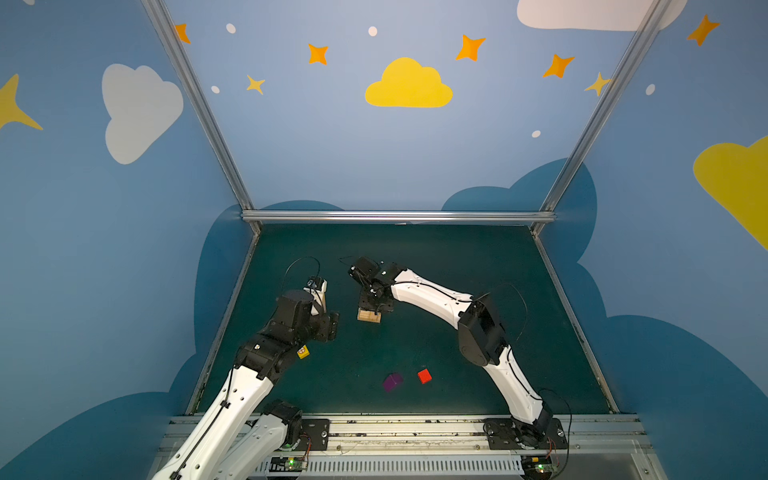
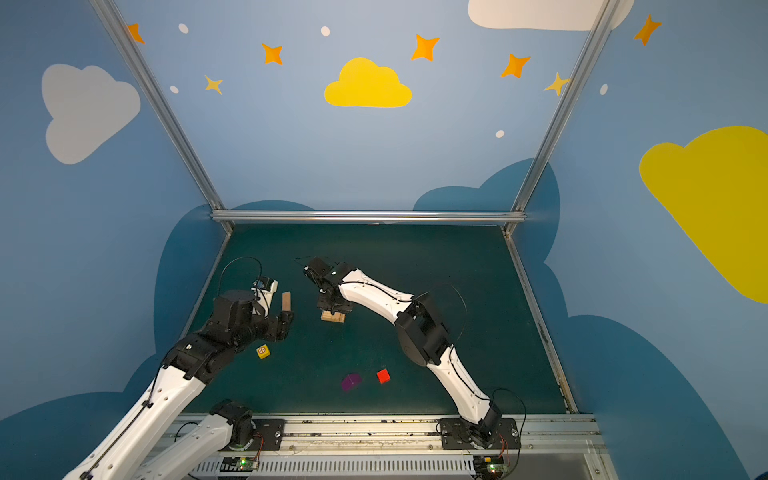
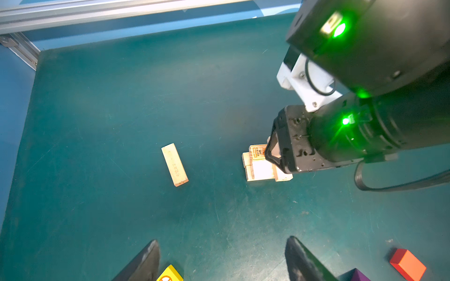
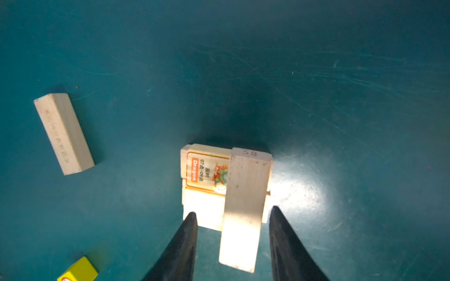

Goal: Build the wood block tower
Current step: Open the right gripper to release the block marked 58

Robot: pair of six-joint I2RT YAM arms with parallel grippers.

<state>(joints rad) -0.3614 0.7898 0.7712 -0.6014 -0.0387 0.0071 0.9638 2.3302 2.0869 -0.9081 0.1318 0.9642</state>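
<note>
The tower [image 4: 207, 214] is a low stack of tan wood blocks in the middle of the mat, seen in both top views [image 1: 369, 316] [image 2: 333, 316]. Its upper layer has a plank with orange print [image 4: 207, 170]. A plain plank [image 4: 246, 202] lies across that layer, and one end juts past the stack's edge. My right gripper [image 4: 233, 209] hangs over it, open. Its fingers straddle the plank with a gap on each side. My left gripper [image 3: 222, 239] is open and holds nothing. It is above the mat beside the yellow cube [image 3: 169, 273].
A loose tan plank [image 2: 286, 301] [image 3: 174, 164] lies on the mat left of the tower. The yellow cube [image 1: 303, 351] sits near the left arm. A purple cube [image 1: 392, 382] and a red cube [image 1: 424, 376] lie nearer the front rail. Metal frame rails border the green mat [image 1: 457, 257].
</note>
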